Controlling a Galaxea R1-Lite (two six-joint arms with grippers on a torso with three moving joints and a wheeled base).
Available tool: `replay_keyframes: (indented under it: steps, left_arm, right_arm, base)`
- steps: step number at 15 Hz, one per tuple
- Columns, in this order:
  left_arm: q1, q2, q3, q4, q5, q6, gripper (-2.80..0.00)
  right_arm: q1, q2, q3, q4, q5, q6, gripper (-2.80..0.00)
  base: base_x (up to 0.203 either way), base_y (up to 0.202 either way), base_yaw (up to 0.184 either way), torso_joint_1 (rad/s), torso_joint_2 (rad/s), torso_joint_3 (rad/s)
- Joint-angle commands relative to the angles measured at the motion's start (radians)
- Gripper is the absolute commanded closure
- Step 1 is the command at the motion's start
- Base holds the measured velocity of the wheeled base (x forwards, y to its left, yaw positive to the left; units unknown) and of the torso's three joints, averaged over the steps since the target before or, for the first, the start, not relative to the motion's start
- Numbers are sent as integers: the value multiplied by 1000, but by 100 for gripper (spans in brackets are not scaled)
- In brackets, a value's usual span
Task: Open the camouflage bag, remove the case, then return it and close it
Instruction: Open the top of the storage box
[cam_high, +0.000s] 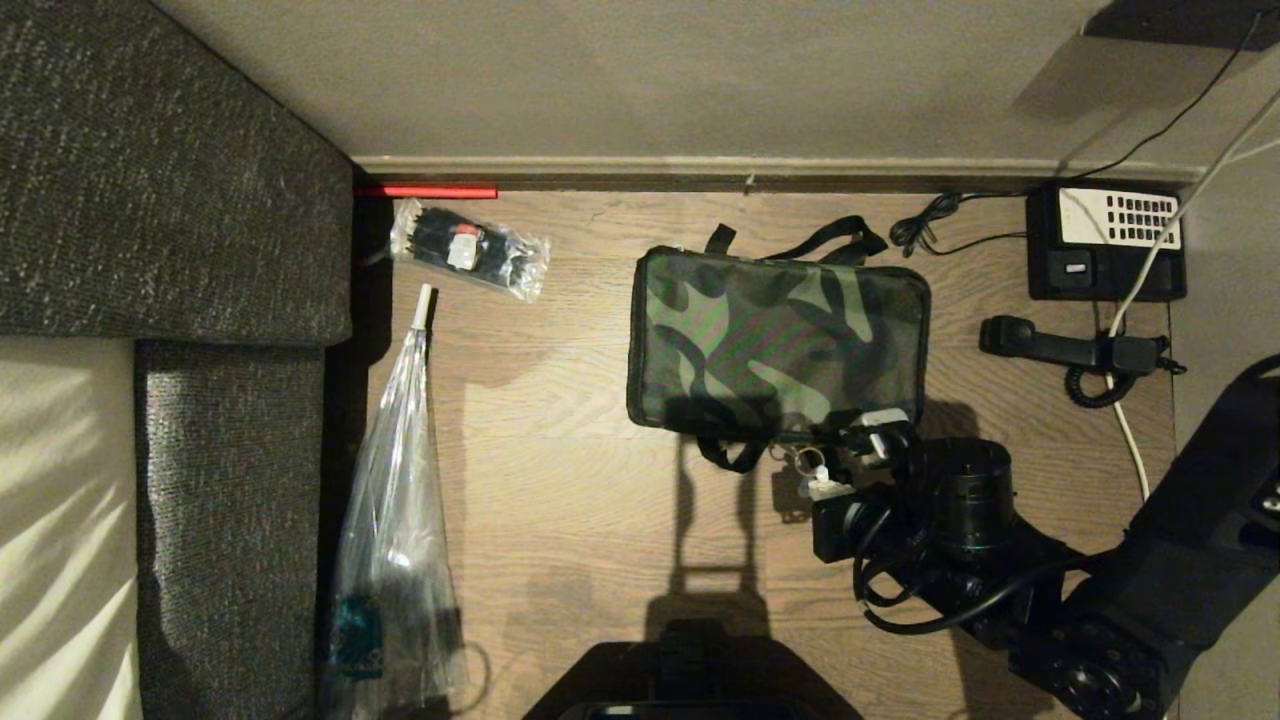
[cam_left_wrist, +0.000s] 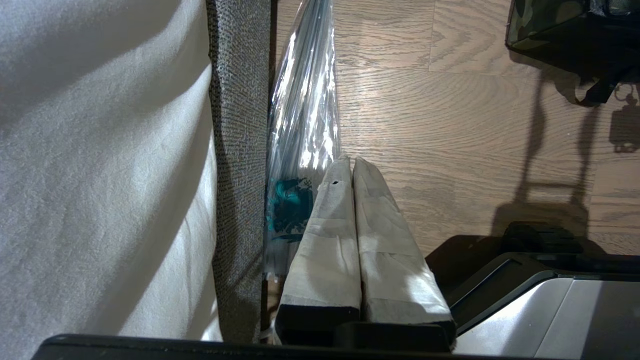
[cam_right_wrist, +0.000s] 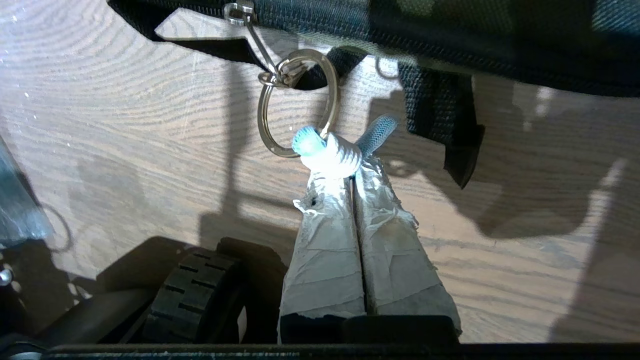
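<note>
The right gripper (cam_right_wrist: 352, 172) has its taped fingers pressed together on a knotted pale cord (cam_right_wrist: 332, 152) tied to a metal key ring (cam_right_wrist: 265, 117), which hangs from the zipper pull (cam_right_wrist: 240, 12) at the near edge of the camouflage bag (cam_high: 778, 340). The bag lies flat and zipped on the wooden floor (cam_high: 560, 480), a desk phone (cam_high: 1105, 245) beside it. The left gripper (cam_left_wrist: 351, 165), fingers together, hangs idle near a folded clear plastic umbrella (cam_left_wrist: 305, 110).

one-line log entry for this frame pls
right gripper: shut on zipper-pull cord | camouflage bag: closed, on floor | left gripper: shut, idle
</note>
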Motion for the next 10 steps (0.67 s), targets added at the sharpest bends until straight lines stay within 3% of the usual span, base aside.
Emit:
replay_keyframes:
  steps: [1,10]
  left_arm:
    - [0,0,0,0,0,-1,0]
    - [0,0,0,0,0,0,0]
  right_arm:
    - [-1,-17,7,-4,-2,-1,0]
    - [-59,-17,13,33,-4,-23,0]
  base:
    - [0,0,0,0,0,0]
    - [0,0,0,0,0,0]
